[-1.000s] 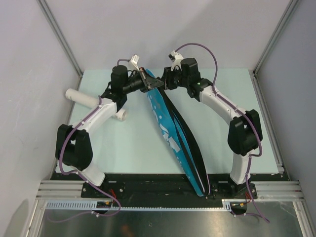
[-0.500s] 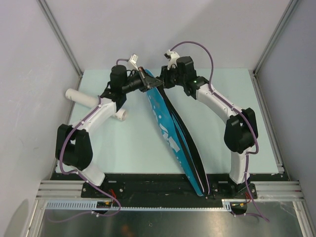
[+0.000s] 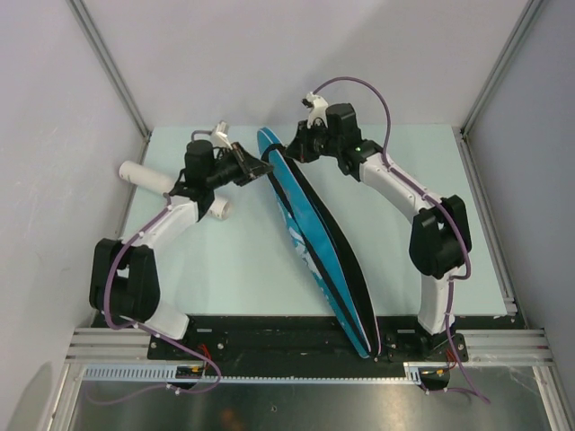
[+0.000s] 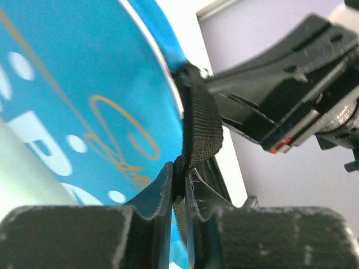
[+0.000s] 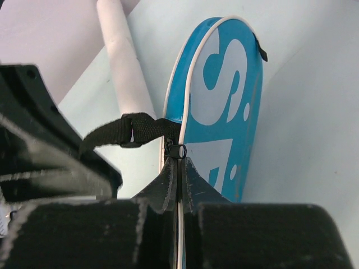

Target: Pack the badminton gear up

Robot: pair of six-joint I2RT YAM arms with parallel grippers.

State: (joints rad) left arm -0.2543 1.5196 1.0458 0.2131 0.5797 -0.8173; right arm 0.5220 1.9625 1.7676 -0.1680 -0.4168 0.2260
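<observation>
- Two arms meet at the far end of the racket bag (image 3: 314,233). The bag lies diagonally across the worktop (image 3: 243,260), with its near end at the near edge and its far tip between the two wrists.
- On the left gripper (image 4: 179,176), the jaws stand nearly together with the webbing of the black strap (image 4: 199,126) between the fingertips. In the right wrist view the strap runs in a loose bend from the bag's rim toward this gripper. This reads as a pinch grip that steadies the bag.
- On the right gripper (image 5: 179,168), the jaws are fully closed at the bag's rim, with the zip pull (image 5: 179,151) right at the fingertips. The gripper appears to hold the pull, though the fingers partly hide the contact.
- The white tube (image 3: 148,175) lies on the worktop left of the bag, well apart from it and partly under the left arm. It is outside the bag.
- No rackets or shuttlecocks show in any view. Whether they are inside the bag or the tube cannot be told.
- How far the zip is closed along the rim cannot be told.
- Progress, as a judgement: no rackets lie loose, so loading is probably done and the zip is the step in hand.
- Left to do: finish the zip travel, release the strap and the pull, and stow the tube if it belongs in the bag.
</observation>
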